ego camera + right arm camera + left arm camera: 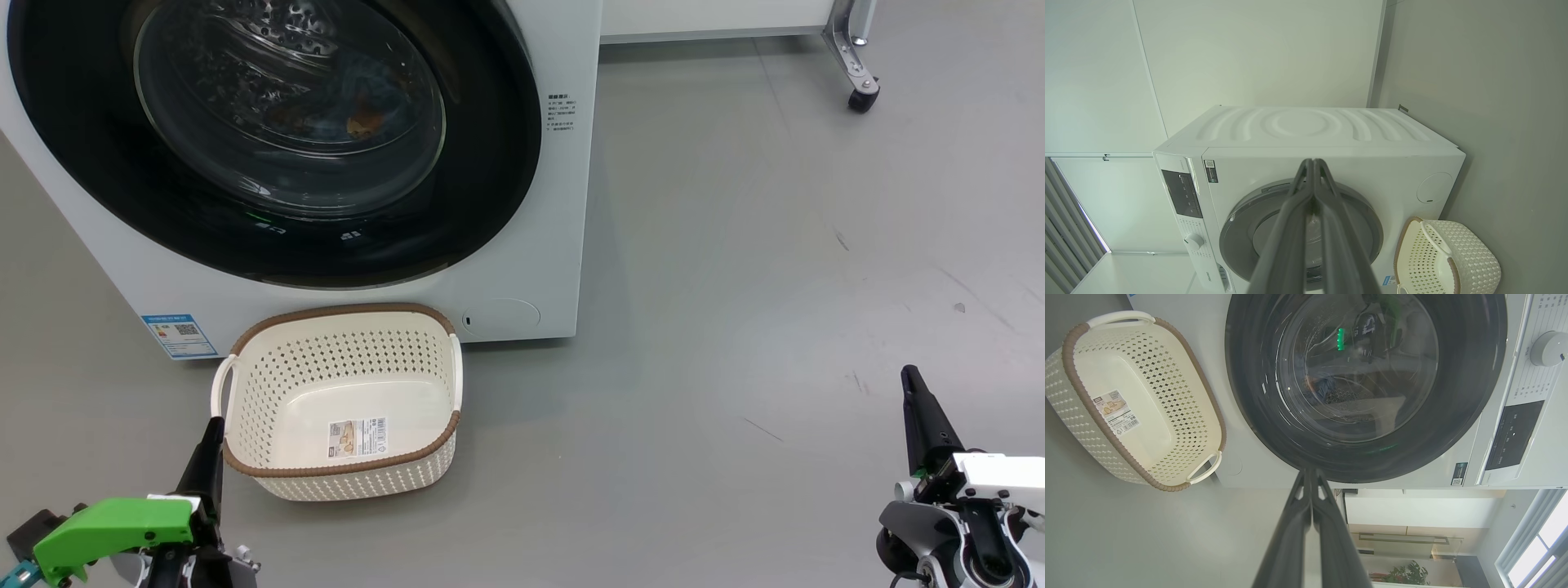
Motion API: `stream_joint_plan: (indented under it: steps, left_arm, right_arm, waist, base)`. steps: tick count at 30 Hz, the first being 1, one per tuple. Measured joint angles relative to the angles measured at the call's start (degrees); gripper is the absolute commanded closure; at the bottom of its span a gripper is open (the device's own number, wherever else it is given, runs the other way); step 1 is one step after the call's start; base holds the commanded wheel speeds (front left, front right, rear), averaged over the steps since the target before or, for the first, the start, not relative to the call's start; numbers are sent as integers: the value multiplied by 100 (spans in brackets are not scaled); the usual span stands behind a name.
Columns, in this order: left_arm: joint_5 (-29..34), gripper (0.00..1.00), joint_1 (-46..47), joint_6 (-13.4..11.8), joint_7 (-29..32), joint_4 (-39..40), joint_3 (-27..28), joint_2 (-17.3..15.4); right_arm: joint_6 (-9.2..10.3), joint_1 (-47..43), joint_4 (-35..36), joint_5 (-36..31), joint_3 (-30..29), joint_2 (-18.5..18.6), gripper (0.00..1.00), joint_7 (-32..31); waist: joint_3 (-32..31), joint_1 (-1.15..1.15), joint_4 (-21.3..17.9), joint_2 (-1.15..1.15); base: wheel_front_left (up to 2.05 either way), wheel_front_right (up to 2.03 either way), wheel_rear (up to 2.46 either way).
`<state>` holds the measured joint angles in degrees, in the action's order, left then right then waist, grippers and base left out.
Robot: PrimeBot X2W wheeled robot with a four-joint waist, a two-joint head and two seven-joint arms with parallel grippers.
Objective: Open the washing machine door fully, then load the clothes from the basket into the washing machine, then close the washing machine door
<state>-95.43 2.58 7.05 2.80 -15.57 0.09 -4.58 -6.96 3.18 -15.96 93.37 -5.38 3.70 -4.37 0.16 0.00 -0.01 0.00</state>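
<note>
So the big round washing machine door with the glossy black rim and bulging glass centre (482, 188) is sitting flush against the big white front-loading washing machine (522, 269), closed as far as I can see. Through the glass there's a bit of the light-blue clothes with an orange-brown print (363, 124) lying low in the steel drum. The cream-white perforated plastic basket with the brown woven-look rim (343, 310) is on the grey floor (735, 327), right up against the machine's lower front, near the small blue label sticker (180, 335). Its bare bottom shows a paper sticker (357, 437). The left gripper (215, 425) is down at the lower left with both long dark fingers pressed together, grasping nothing. Its tip lines up just beside the basket's left handle in the head view, but in the left wrist view the basket sits off to one side. The right gripper (909, 376) is clenched too and holding nothing, well apart from the basket, out over the floor.
</note>
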Motion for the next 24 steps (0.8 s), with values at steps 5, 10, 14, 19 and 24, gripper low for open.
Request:
stream_joint_plan:
  steps: [5,10,14,19,24]
  left_arm:
    - [0,100,7,0,1,-8,2,0]
    - [1,100,9,0,1,-13,4,0]
    - [1,100,10,0,1,-20,7,0]
    - [1,100,10,0,1,-24,9,0]
    - [1,100,12,0,18,-27,12,1]
  right_arm:
    - [-1,4,0,0,-3,0,100,0]
    - [-1,8,0,0,-5,0,100,-8]
    - [-1,9,0,0,-7,0,100,-8]
    - [-1,9,0,0,-8,-1,100,-8]
    - [-1,10,1,0,-10,-2,100,-8]
  waist:
    - [0,0,0,0]
    - [0,0,0,0]
    - [0,0,0,0]
    - [0,0,0,0]
    - [0,0,0,0]
  base:
    - [0,0,0]
    - [0,0,0]
    - [0,0,0]
    - [0,0,0]
    - [0,0,0]
